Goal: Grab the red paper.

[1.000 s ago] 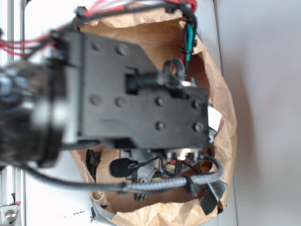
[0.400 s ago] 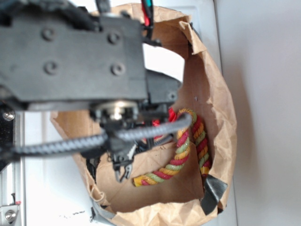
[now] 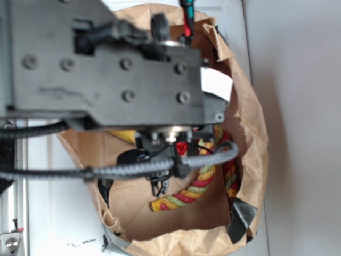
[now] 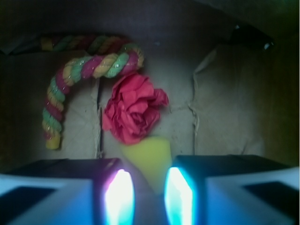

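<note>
— Two fingers of the gripper (image 4: pixel 149 199) are standing slightly parted, gripping nothing. Where is the red paper (image 4: pixel 133 112) lying?
— Ahead of them on the bag floor, touching the yellow sponge (image 4: pixel 149 157), looking crumpled like a rose beside the rope (image 4: pixel 79 75).

Arm (image 3: pixel 106 64) shifted right, apparently lower; now covering more of rope (image 3: pixel 186 194).

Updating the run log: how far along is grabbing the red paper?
Done: the gripper is down inside the paper bag. In hand: nothing; fingers apart, yellow sponge between them. Left: reach the red paper lying untouched beyond, beside the rope, and close.
</note>
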